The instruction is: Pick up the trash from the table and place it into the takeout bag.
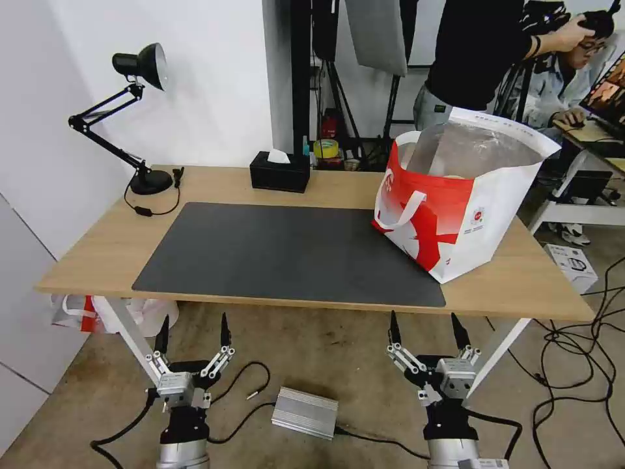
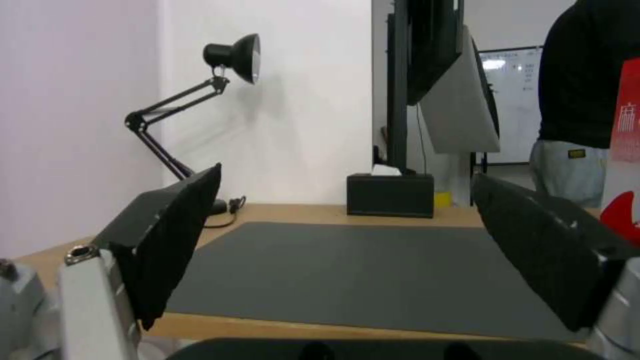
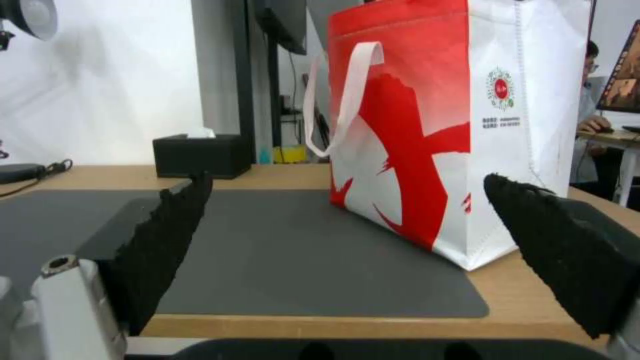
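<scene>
Two grippers hang in front of the table's [image 1: 97, 251] near edge, the left gripper [image 1: 193, 329] and right gripper [image 1: 424, 326] each with fingers spread apart and holding nothing. The takeout bag [image 1: 456, 208] stands upright at the table's right end, one corner on the mat [image 1: 286, 251]. Its foil walls hide most of what lies inside; a pale rim shows there, too little to identify. Its top is cut off in the right wrist view.
</scene>
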